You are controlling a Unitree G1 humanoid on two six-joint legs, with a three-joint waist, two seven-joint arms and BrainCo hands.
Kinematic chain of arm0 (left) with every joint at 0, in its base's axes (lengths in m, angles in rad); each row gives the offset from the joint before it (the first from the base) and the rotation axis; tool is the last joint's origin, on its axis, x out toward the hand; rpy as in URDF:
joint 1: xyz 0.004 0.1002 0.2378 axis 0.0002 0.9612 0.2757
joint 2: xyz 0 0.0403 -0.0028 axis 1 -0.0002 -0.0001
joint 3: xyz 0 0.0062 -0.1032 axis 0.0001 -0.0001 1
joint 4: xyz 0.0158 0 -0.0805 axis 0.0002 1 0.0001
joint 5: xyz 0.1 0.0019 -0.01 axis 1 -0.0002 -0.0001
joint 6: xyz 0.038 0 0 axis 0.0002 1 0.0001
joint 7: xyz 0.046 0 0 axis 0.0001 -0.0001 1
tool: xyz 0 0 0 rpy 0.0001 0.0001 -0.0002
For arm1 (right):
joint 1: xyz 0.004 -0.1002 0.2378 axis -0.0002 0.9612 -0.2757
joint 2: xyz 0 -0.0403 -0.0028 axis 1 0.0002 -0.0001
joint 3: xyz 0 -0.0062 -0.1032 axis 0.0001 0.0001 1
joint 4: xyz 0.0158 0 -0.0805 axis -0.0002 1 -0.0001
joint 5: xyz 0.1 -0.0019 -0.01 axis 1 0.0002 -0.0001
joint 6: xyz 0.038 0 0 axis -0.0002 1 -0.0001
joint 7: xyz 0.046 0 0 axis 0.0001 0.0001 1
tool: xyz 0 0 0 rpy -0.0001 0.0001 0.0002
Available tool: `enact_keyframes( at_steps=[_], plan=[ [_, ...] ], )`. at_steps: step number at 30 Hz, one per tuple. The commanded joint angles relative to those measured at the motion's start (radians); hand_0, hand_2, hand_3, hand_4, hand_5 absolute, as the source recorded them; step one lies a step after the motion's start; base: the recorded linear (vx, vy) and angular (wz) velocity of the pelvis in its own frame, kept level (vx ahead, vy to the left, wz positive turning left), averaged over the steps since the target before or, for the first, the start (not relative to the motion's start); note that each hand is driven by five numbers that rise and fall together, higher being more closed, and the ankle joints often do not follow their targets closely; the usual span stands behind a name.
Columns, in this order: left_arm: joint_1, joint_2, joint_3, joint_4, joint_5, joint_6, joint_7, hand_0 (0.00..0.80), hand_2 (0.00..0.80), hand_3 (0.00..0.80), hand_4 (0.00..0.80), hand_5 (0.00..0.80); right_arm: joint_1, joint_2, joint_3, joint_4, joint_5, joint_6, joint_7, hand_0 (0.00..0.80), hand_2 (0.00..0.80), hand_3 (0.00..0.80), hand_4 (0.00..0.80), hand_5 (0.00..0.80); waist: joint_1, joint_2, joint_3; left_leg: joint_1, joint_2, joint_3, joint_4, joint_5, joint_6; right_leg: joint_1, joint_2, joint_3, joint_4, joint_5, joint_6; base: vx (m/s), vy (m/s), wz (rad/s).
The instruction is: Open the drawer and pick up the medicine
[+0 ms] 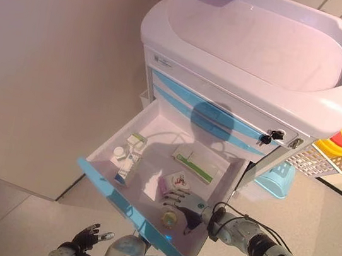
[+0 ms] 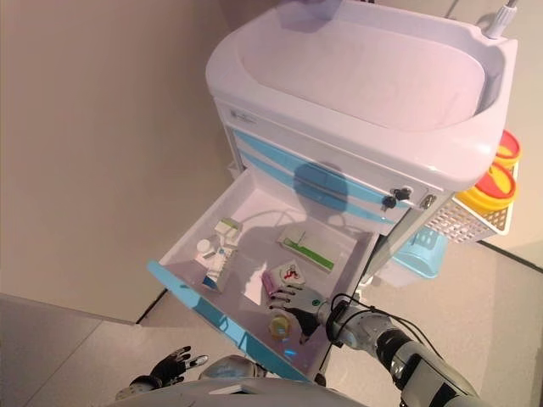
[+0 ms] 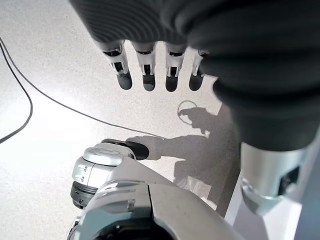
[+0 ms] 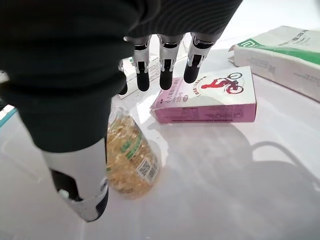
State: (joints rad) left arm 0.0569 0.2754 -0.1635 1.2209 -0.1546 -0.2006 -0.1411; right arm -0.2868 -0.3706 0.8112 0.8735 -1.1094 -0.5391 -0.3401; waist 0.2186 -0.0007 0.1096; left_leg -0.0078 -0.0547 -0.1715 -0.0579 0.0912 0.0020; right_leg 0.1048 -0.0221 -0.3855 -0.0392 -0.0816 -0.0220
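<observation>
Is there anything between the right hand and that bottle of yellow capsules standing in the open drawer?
Nothing visible. The right hand hangs open just above the bottle, thumb beside it. The pink box lies past the fingertips, off to one side of the bottle, not over it.

One open drawer (image 1: 103,179) holds one yellow pill bottle (image 4: 129,159) and several medicine boxes (image 4: 210,100).

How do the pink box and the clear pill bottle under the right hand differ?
The pink box is flat, rectangular and opaque, with a red figure printed on its white face; the pill bottle is round and see-through, showing yellow contents. The bottle stands right beside the thumb of the right hand; the box lies flat out past the fingertips. Both rest on the white floor of the open drawer, neither yet held.
</observation>
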Motion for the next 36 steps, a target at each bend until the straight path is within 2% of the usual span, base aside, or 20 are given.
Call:
enact_keyframes(
  at_steps=[1,11,15,21,36],
  plan=[
    [-0.042,-0.018,-0.034,0.048,0.024,-0.032,0.004,0.0,0.0,0.0,0.0,0.0,-0.007,0.019,0.034,-0.023,-0.014,-0.041,-0.048,0.0,0.0,0.0,0.0,0.0,0.013,-0.012,0.007,0.004,-0.052,0.013,-0.019,-0.054,0.018,-0.041,-0.066,0.032,0.06,0.047,0.078,0.008,0.003,0.07],
    [-0.039,-0.021,-0.038,0.054,0.028,-0.038,0.005,0.0,0.0,0.0,0.0,0.0,0.003,0.016,0.038,-0.013,-0.028,-0.07,-0.075,0.0,0.0,0.0,0.0,0.0,0.017,-0.014,0.007,0.006,-0.053,0.007,-0.019,-0.053,0.018,-0.04,-0.068,0.028,0.063,0.047,0.078,0.001,0.001,0.01],
    [-0.027,-0.034,-0.06,0.024,0.032,-0.023,0.022,0.0,0.0,0.0,0.0,0.0,-0.01,0.018,0.05,-0.022,0.019,-0.051,-0.059,0.0,0.0,0.0,0.0,0.0,0.025,-0.008,0.011,0.007,-0.055,0.0,-0.021,-0.046,0.015,-0.036,-0.071,0.023,0.062,0.051,0.081,0.0,0.0,0.0],
    [-0.004,-0.047,-0.066,0.029,0.07,-0.051,0.028,0.0,0.0,0.0,0.0,0.0,-0.016,0.034,0.025,0.028,0.045,-0.042,-0.083,0.0,0.0,0.0,0.0,0.0,0.045,-0.009,0.004,0.002,-0.061,-0.015,-0.019,-0.044,0.015,-0.032,-0.076,0.004,0.061,0.052,0.081,0.006,-0.003,0.12],
    [-0.014,-0.055,-0.06,0.055,0.061,-0.048,0.025,0.0,0.0,0.0,0.0,0.0,-0.039,0.067,0.027,0.036,0.08,-0.017,-0.026,0.0,0.0,0.0,0.0,0.0,0.043,-0.002,-0.008,0.01,-0.066,-0.016,-0.021,-0.048,0.019,-0.032,-0.091,0.002,0.075,0.049,0.088,0.009,0.014,0.01]
  ],
)
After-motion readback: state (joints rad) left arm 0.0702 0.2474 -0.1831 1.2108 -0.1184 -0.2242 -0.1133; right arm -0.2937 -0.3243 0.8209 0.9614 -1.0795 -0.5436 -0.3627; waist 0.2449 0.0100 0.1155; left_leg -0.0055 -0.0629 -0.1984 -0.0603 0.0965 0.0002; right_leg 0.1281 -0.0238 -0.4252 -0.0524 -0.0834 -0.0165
